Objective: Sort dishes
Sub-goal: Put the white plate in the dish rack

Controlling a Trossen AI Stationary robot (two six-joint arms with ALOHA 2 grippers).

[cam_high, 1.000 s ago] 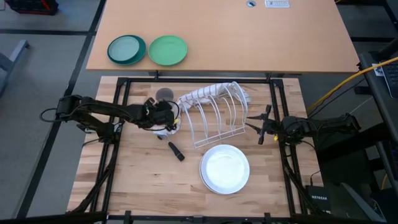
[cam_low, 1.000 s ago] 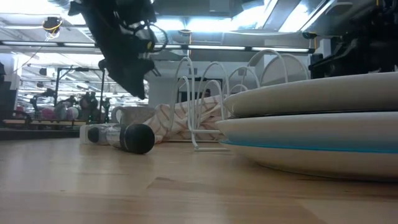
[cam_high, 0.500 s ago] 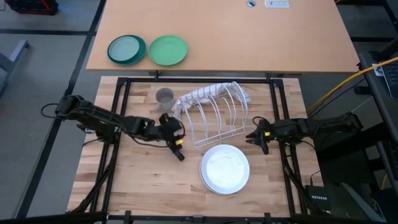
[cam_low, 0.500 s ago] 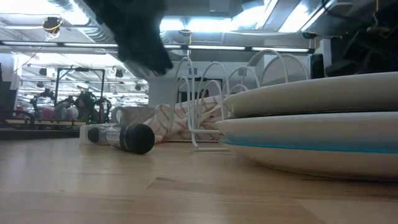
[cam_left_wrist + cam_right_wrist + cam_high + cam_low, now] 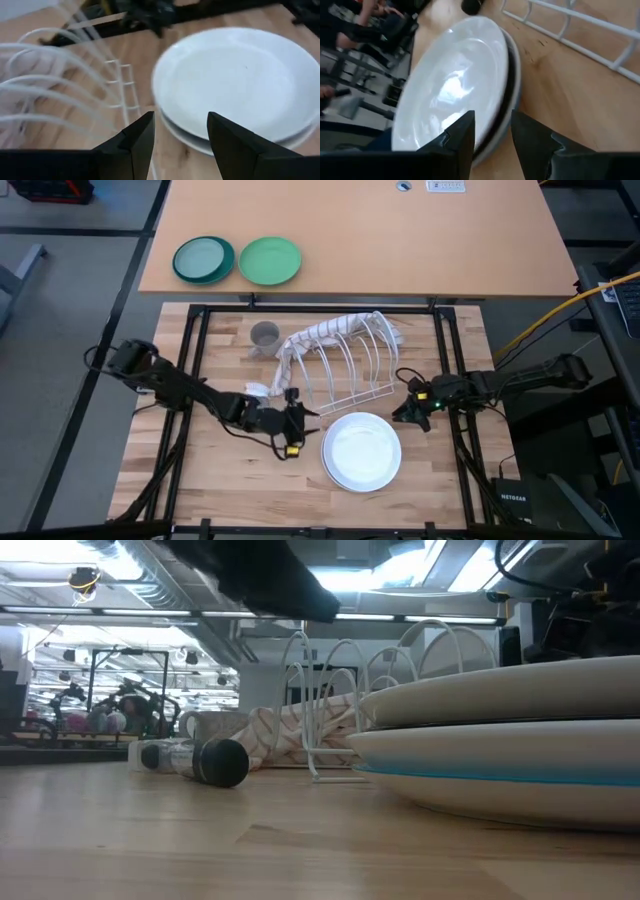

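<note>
As both hands, left (image 5: pixel 293 430) and right (image 5: pixel 407 412), flank the plates (image 5: pixel 361 451) empty and parted, a careless grab could topple the stack.

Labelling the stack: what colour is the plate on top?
White. The top plate shows best in the high view.

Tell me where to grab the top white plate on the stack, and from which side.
Probably the rim of the top white plate on the edge facing the right gripper. The plate lies flat atop the stack, so only its upturned lip offers purchase. Come in low from that side, one jaw over the lip, one under it. The left gripper, jaws open, faces the opposite edge.
</note>
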